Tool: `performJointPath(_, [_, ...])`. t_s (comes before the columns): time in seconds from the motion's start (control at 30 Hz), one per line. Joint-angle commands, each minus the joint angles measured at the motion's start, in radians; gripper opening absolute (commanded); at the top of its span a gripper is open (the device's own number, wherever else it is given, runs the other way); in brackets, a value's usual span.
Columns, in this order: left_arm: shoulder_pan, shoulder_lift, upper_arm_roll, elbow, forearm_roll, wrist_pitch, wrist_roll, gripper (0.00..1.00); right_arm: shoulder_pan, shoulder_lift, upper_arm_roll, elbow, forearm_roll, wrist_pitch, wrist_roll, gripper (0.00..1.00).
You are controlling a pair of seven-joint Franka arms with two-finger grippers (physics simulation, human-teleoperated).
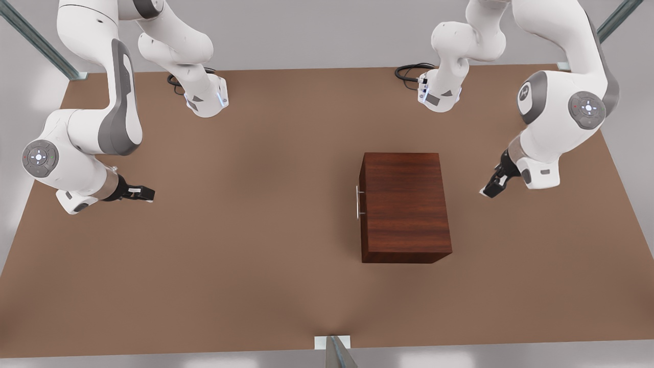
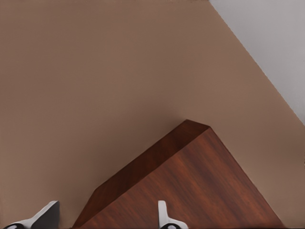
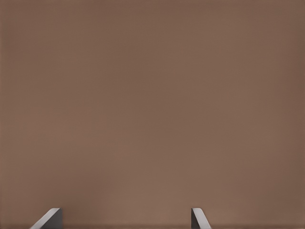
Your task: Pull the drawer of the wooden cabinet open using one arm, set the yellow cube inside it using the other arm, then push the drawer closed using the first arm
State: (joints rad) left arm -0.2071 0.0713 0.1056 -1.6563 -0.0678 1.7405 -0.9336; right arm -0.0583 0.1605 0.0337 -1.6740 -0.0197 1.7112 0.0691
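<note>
The left pincer (image 1: 491,191), fingers spread, hangs just right of the wooden cabinet (image 1: 403,207); the right pincer (image 1: 144,194) waits released, far left over bare surface (image 1: 245,255). The drawer is shut. One pincer should approach its handle (image 1: 358,201) squarely and pull straight.

Cabinet (image 1: 405,207) on table (image 1: 230,266), right of centre, handle (image 1: 357,202) facing left

The wooden cabinet (image 1: 405,207) is the one obstacle on the table (image 1: 230,245), with bare tabletop on every side of it. Beside its handle (image 1: 358,202), toward the front view's left, the tabletop is open as far as the right gripper (image 1: 148,194). The left gripper (image 1: 491,190), fingers apart, hangs near the cabinet's opposite side, a strip of bare table between them.
</note>
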Motion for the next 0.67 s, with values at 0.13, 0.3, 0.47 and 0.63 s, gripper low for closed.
performJointPath(0.13, [0.178, 0.038, -0.215, 0.067, 0.017, 0.027, 1.012, 1.0, 0.0, -0.001, 0.0, 0.0, -0.002, 0.001, -0.005, 1.0])
performJointPath(0.3, [0.187, 0.056, -0.211, 0.09, 0.013, 0.021, 1.012, 1.0, 0.0, -0.001, 0.0, 0.0, -0.002, -0.001, -0.005, 1.0])
performJointPath(0.47, [0.186, 0.059, -0.211, 0.092, 0.02, 0.008, 1.012, 1.0, 0.0, -0.001, 0.0, 0.0, -0.002, 0.001, -0.005, 1.0])
performJointPath(0.63, [0.184, 0.059, -0.211, 0.092, 0.02, 0.008, 1.01, 1.0, 0.0, -0.001, 0.0, 0.0, -0.002, -0.001, -0.006, 1.0])
